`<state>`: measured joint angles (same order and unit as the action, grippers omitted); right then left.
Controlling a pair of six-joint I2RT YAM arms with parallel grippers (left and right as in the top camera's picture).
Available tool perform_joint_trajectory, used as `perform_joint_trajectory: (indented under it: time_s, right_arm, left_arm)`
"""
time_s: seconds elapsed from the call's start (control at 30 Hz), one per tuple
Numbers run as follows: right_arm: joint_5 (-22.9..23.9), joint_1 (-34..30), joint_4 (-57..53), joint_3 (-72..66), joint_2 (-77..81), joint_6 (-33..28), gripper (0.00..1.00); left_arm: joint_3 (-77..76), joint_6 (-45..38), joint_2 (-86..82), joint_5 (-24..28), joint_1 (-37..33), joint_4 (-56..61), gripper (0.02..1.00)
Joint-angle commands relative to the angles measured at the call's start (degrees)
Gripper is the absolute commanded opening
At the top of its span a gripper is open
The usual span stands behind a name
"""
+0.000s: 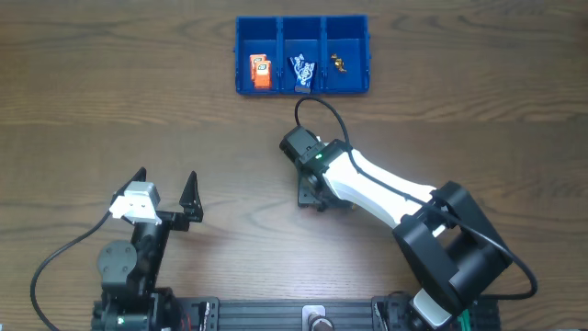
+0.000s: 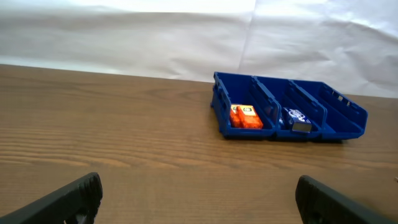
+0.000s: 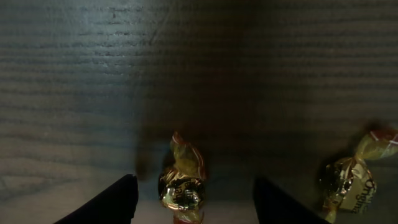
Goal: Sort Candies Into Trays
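Note:
A blue three-compartment tray (image 1: 302, 28) sits at the table's far side, with orange candies (image 1: 261, 70) in its left bin, blue-and-white ones (image 1: 302, 72) in the middle and a gold one (image 1: 339, 62) in the right. My right gripper (image 3: 194, 208) is down at the tabletop, open, with a gold-wrapped candy (image 3: 182, 183) lying between its fingers. A second gold candy (image 3: 353, 177) lies beside it. My left gripper (image 1: 166, 191) stands open near the front left, holding nothing. In the left wrist view the tray (image 2: 287, 113) shows far off.
The right arm (image 1: 386, 193) stretches from the front right toward the table's middle, a black cable looping above its wrist. Bare wooden tabletop surrounds the tray and both arms.

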<state>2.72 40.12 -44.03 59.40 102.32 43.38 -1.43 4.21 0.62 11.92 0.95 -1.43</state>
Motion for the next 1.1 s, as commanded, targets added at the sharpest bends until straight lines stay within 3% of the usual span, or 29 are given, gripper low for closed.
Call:
perform_joint_trajectory:
  time_s: [0.03,0.23,0.5,0.77,0.93,1.1]
  right_arm:
    - [-0.09,0.44,0.28,-0.31,0.63,-1.16,0.568]
    - [-0.07,0.44,0.5,-0.31,1.64,-1.44,0.557]
    - [-0.46,0.5,0.87,-0.31,1.86,-1.44,0.253]
    - [-0.87,0.44,0.85,1.49,0.35,-3.23,0.172]
    - [2.69,-5.14,-9.29,14.19,-5.57,-8.59,0.169]
    - [5.64,-14.27,-20.52,37.77,-0.35,-16.26,0.167]
  left_arm:
    - [1.16,-0.39,-0.35,1.03,-0.24,-1.77,0.998]
    - [1.16,-0.39,-0.35,1.03,-0.24,-1.77,0.998]
    - [1.16,-0.39,-0.35,1.03,-0.24,-1.77,0.998]
    - [1.16,-0.39,-0.35,1.03,-0.24,-1.77,0.998]
    - [1.16,-0.39,-0.35,1.03,-0.24,-1.77,0.998]
    - [1.16,-0.39,-0.35,1.03,-0.24,-1.77,0.998]
